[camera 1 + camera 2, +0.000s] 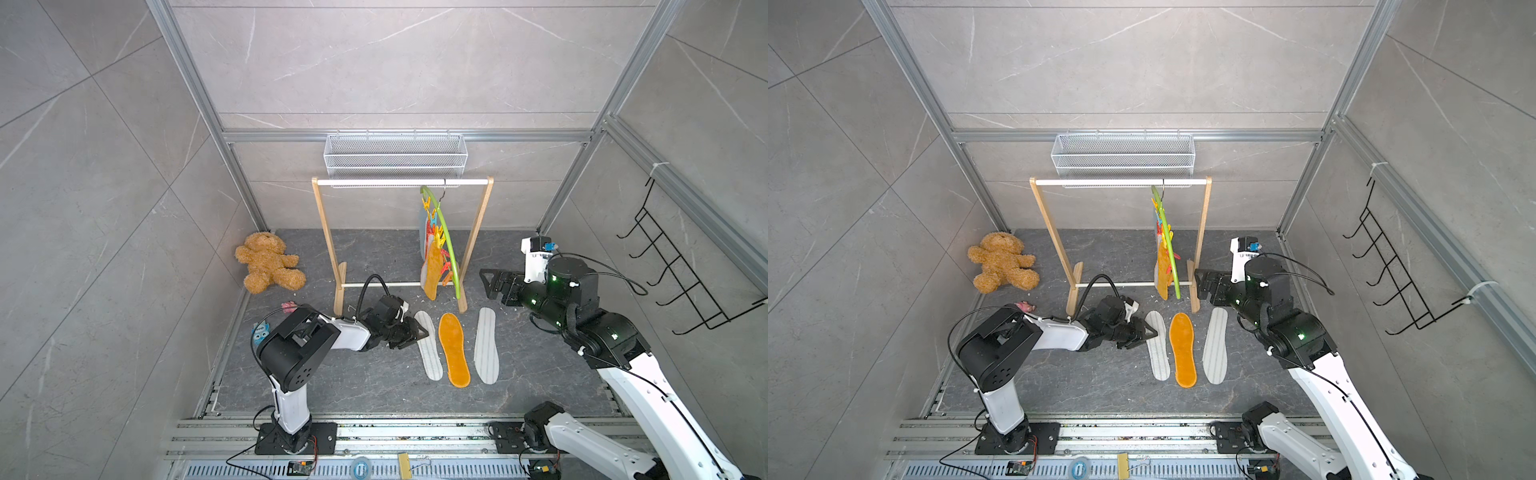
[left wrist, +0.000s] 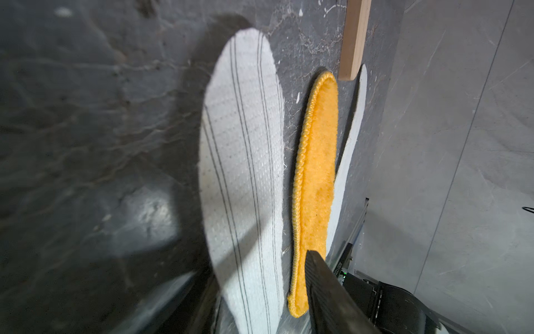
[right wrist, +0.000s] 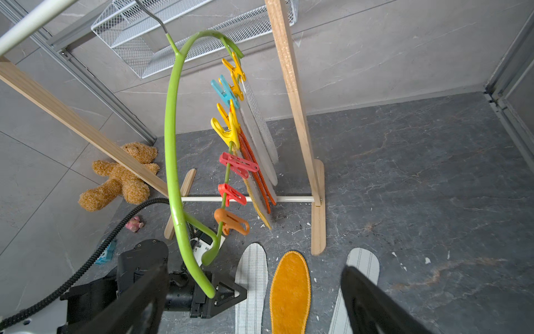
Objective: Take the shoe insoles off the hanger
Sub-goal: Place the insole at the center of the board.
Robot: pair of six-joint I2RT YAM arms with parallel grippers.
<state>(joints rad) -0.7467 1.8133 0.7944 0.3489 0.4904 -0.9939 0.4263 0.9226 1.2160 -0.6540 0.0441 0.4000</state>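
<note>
Three insoles lie flat on the worktop, side by side and apart, long axes running near to far: a left striped insole (image 1: 428,349), an orange insole (image 1: 455,353) in the middle and a right striped insole (image 1: 486,347). Which ends are the toes I cannot tell. The left gripper (image 1: 411,332) is low at the left striped insole's left edge, pointing right across it, jaws apart and gripping nothing. Farther back, the right gripper (image 1: 490,284) hangs just right of the wooden frame (image 1: 473,245), pointing left at the hanger (image 1: 446,237), jaws wide and empty. The hanger hooks onto the frame's top rail near the right post and is tipped on end, so its long axis runs steeply downward, lower tip near the bottom crossbar. The clipped insoles (image 1: 432,270) hang beside it, long axes pointing down, an orange one lowest. A teddy bear (image 1: 268,268) lies in the far left corner
</note>
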